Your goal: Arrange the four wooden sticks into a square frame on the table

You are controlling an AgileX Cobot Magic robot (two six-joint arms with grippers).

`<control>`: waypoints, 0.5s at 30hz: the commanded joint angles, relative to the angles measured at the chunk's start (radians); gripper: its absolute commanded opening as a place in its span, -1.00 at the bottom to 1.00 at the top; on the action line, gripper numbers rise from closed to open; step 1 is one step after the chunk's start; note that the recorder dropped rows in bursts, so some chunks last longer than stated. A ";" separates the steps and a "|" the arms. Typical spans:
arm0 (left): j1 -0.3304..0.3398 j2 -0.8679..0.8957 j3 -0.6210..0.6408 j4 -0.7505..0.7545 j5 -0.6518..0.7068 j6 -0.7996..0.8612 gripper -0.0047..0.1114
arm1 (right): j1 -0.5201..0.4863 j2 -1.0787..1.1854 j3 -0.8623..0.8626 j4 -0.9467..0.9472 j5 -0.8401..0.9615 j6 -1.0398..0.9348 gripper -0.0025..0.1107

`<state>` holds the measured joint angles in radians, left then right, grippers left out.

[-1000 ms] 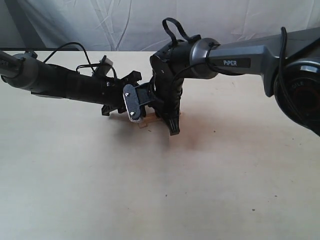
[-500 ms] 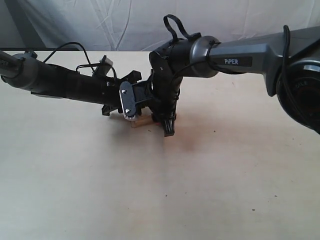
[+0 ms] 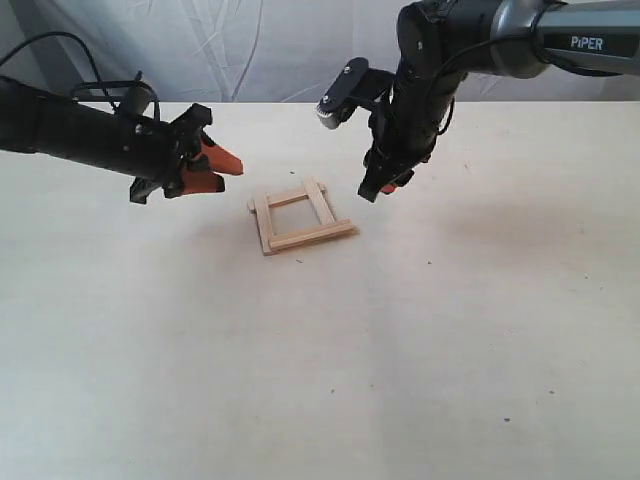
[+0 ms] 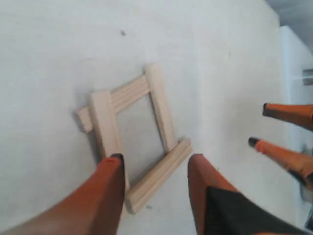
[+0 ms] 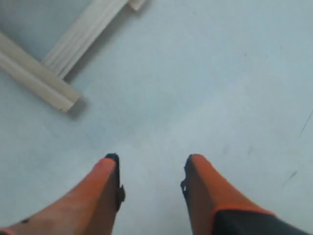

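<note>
Nearest the camera lies a bare stretch of the pale table [image 3: 320, 400], marked with a few dark specks. Further back, around mid-table, sits the square frame [image 3: 310, 237]: the four wooden sticks [image 4: 105, 122] laid flat as a slightly skewed square. Their ends cross at the corners and stick out a little past them. Nothing touches it.

To the left of the frame and slightly behind it is the left gripper [image 3: 230, 176], pointing toward the frame. Its orange fingers [image 4: 110, 186] are spread apart and hold nothing. In the left wrist view the frame lies just beyond the fingertips.

To the right of the frame and a little further back, the right gripper [image 3: 378, 190] hangs tip-down from its arm. Its orange fingers [image 5: 105, 186] are also spread and empty. The right wrist view shows bare table between them, with one corner of the frame off to the side.

Behind both arms, past the table's far edge, hangs a creased white cloth backdrop [image 3: 260, 50].
</note>
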<state>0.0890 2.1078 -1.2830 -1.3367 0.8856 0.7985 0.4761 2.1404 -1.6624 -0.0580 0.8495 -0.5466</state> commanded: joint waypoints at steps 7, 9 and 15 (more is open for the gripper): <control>-0.005 -0.249 0.130 0.246 0.049 -0.071 -0.92 | -0.022 -0.077 0.003 0.019 0.299 0.418 -0.93; -0.005 -0.352 0.188 0.339 0.007 -0.122 -0.92 | -0.046 -0.120 0.003 0.032 0.342 0.490 -0.93; -0.005 -0.779 0.378 0.714 -0.188 -0.396 -0.92 | -0.095 -0.380 0.162 0.050 0.325 0.569 -0.93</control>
<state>0.0890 1.5195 -0.9824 -0.7832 0.7606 0.5298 0.4028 1.8896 -1.5894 -0.0080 1.1907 -0.0198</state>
